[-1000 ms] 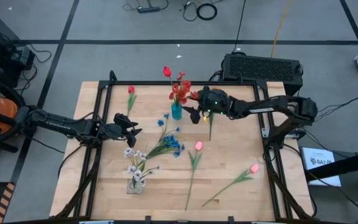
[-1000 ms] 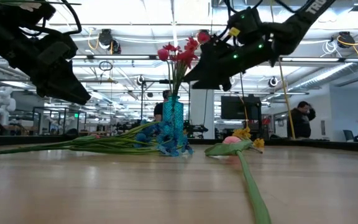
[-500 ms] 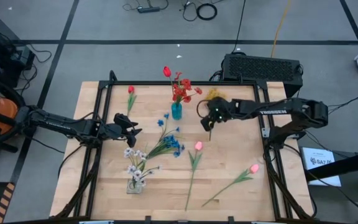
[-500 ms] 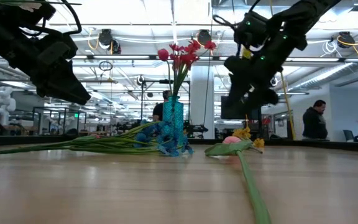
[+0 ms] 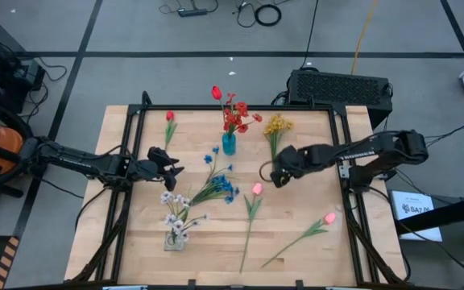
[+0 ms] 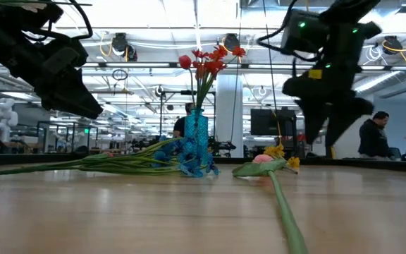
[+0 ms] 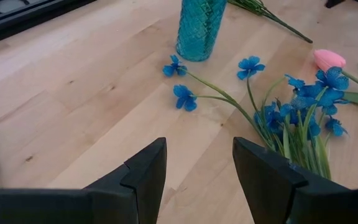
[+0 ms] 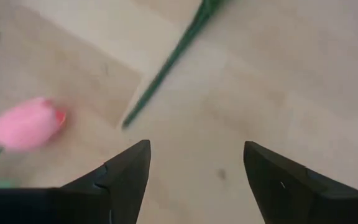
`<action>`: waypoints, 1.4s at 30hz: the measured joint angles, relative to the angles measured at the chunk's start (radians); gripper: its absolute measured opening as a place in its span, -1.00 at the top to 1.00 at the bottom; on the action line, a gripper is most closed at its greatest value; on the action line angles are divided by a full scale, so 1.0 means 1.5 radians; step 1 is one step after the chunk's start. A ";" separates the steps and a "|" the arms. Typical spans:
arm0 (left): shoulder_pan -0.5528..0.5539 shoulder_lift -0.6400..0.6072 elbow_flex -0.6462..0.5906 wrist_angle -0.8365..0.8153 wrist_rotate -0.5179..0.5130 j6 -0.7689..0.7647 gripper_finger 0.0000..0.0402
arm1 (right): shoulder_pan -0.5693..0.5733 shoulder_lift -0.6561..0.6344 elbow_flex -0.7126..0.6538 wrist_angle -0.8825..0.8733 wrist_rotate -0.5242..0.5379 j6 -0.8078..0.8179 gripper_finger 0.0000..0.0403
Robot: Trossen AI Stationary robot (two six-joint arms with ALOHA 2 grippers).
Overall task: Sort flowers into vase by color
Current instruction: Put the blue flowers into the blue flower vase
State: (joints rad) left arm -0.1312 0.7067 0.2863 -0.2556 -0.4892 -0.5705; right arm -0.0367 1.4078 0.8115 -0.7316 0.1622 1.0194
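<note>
Landmark: the blue vase (image 5: 229,144), standing upright near the desk's (image 5: 312,258) far edge with the red flowers (image 5: 234,117) already in it.

Right gripper (image 5: 274,173): hovers above the desk to the right of the vase and nearer the front edge. In its wrist view the fingers (image 8: 124,176) stand wide apart with nothing between them. Just under it you have the stem end of the yellow spray (image 5: 277,126), whose head lies right of the vase, and a pink tulip (image 5: 257,189) close by.

Left gripper (image 5: 167,163): waits left of the vase, fingers spread and empty, facing the blue flowers (image 5: 220,187), which lie in front of the vase.

Other stems: a single red flower (image 5: 169,118) lies left of the vase; a white spray (image 5: 176,217) stands in a clear vase (image 5: 174,239) well in front and left; a second pink tulip (image 5: 329,218) lies far right and forward.

Handling judgement:
- Expect these to be very light, with thin stems that bend and spring rather than hold a line.
- Heads look soft and crushable; do not pinch them.
- Take hold on the bare stem, about mid-length, across its line, so the head does not droop too far.
- A stem lying flat on wood leaves little to get under; you may see it roll or slip.
- The vase neck is narrow and already crowded.
</note>
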 joint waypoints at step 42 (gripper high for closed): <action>0.061 0.499 0.222 0.073 0.381 0.072 0.05 | 0.192 -0.004 0.000 -0.023 0.103 0.176 -0.15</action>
State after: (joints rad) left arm -0.0395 1.4553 0.6195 -0.1467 0.0818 -0.4629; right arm 0.2508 1.4017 0.8116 -0.7666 0.3164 1.2827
